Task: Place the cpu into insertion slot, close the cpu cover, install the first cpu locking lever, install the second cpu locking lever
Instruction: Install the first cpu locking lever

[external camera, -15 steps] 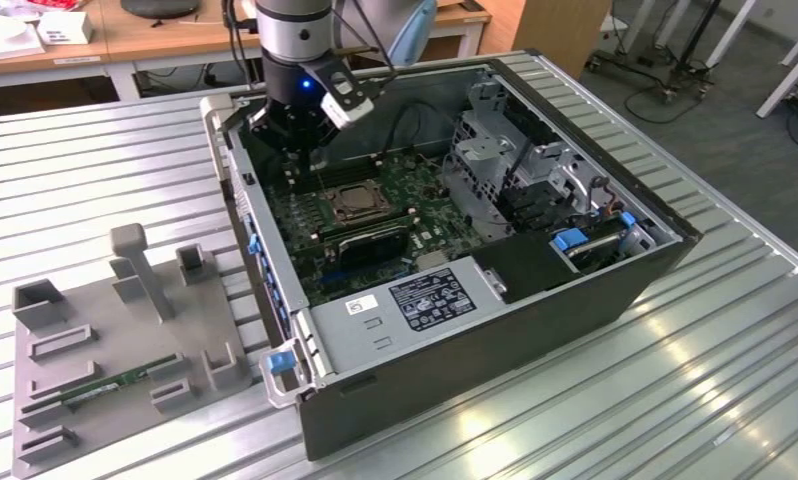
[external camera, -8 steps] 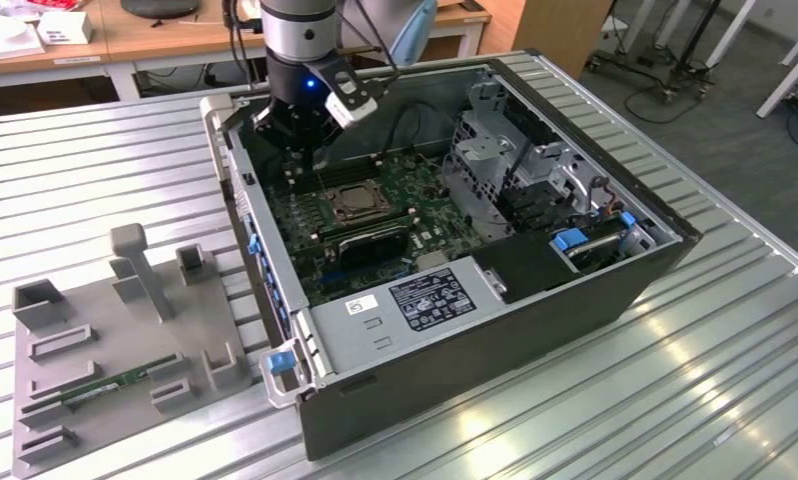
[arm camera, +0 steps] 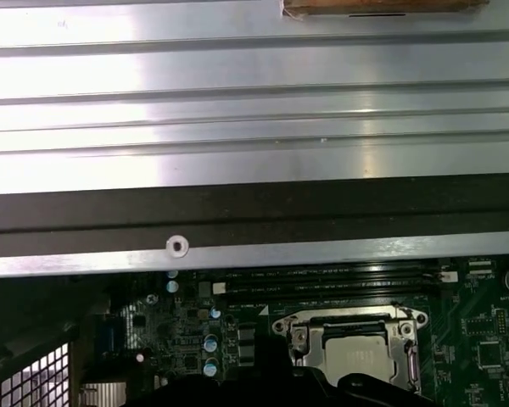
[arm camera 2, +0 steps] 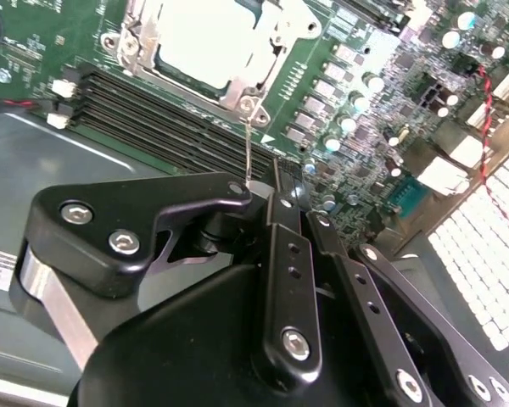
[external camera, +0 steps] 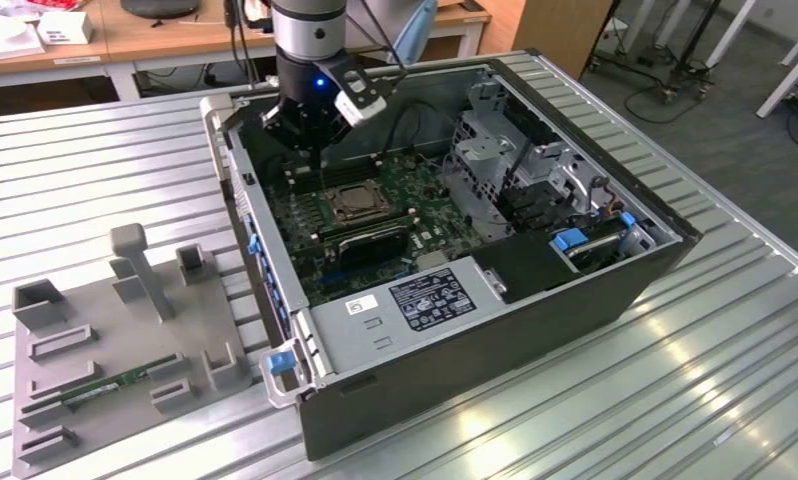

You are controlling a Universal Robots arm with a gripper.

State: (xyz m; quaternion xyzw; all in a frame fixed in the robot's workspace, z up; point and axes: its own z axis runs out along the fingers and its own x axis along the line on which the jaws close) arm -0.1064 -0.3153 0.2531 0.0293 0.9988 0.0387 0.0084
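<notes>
Green motherboard [arm camera: 483, 339] with the cpu [arm camera: 360, 354] seated in the insertion slot [arm camera: 411, 369], the cpu cover [arm camera: 348, 320] framing it. Black memory slots [arm camera: 339, 284] run alongside the slot; beyond them are the dark case wall [arm camera: 237, 212] and a ribbed metal surface [arm camera: 237, 85].

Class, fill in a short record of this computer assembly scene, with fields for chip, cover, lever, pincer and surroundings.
Chip: small flat square silvery cpu, seated in the metal-rimmed square insertion slot
Cover: thin silvery metal cpu cover frame, lying flat around the chip
Lever: thin silvery wire lever, standing up from the socket's corner to the pincer's tip
Pincer: black pincer, low over the green circuit board beside the socket; jaws shut
Surroundings: open black computer case on a ribbed metal table
</notes>
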